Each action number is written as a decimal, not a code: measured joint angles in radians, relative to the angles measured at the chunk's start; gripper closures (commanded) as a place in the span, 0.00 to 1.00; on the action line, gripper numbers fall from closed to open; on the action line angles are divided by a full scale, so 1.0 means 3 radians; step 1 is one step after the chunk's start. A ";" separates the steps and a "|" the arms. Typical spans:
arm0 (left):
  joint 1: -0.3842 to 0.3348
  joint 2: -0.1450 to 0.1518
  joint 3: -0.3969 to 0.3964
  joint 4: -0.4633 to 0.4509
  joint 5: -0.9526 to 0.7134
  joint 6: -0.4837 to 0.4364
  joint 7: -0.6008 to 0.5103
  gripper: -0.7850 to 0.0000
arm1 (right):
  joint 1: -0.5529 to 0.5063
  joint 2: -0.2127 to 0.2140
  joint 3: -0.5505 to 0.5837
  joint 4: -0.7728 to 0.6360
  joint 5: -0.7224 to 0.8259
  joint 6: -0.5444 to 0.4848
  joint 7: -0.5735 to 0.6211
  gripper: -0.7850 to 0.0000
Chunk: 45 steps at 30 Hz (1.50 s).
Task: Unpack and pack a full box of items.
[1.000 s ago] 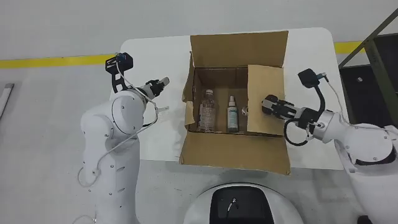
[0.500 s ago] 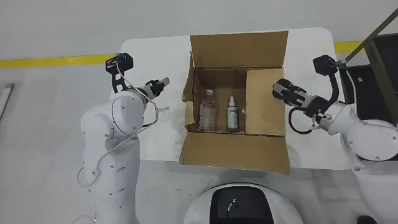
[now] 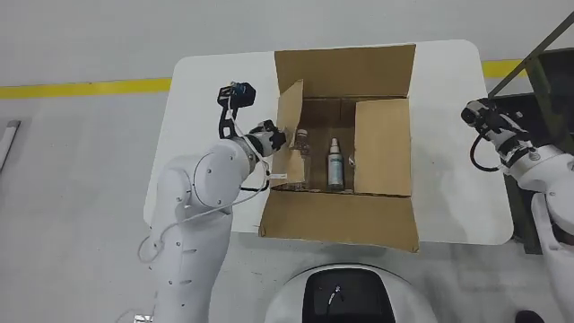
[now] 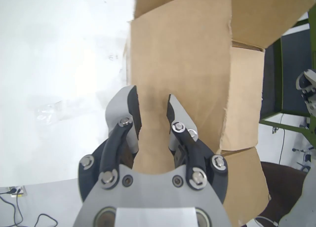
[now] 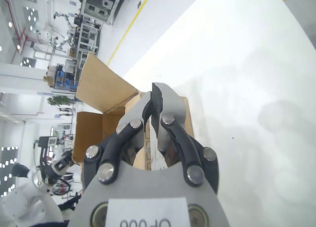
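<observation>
An open cardboard box [image 3: 341,220] sits mid-table. Inside lie a clear bottle [image 3: 300,157] and a spray bottle [image 3: 334,163]. The box's right flap [image 3: 383,144] lies folded in over its right part, and the back flap [image 3: 345,72] lies opened outward. My left gripper [image 3: 272,136] is at the left flap [image 3: 289,117], which stands tilted up. Its fingers are open against the flap's brown face [image 4: 182,52], seen between the left gripper's [image 4: 153,104] fingertips. My right gripper [image 3: 489,115] hangs over the table's right edge, shut and empty [image 5: 154,97], away from the box [image 5: 98,94].
The white table [image 3: 215,81] has bare room left and right of the box. A scrap of clear plastic [image 4: 49,114] lies on it near the left arm. A dark green rack [image 3: 547,63] stands just beyond the right edge.
The right gripper left the right flap, now folded in, and drew back to the table's right edge. The left gripper moved right to the box, and the left flap has risen.
</observation>
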 measured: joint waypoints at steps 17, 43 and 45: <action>-0.0100 -0.0013 0.0442 0.0308 -0.0096 -0.0222 -0.0086 1.00 | 0.1412 0.0029 -0.0681 0.1320 -0.0303 -0.0280 0.0170 1.00; 0.0047 0.0125 -0.0225 -0.0160 0.0296 -0.0117 -0.0440 0.00 | 0.1497 0.0145 -0.0677 0.1525 0.0585 -0.1851 0.1368 1.00; 0.0104 0.0142 -0.0345 -0.0234 0.0284 -0.0100 -0.0477 0.00 | 0.1417 0.0157 -0.0687 0.1410 0.0605 -0.1883 0.1456 1.00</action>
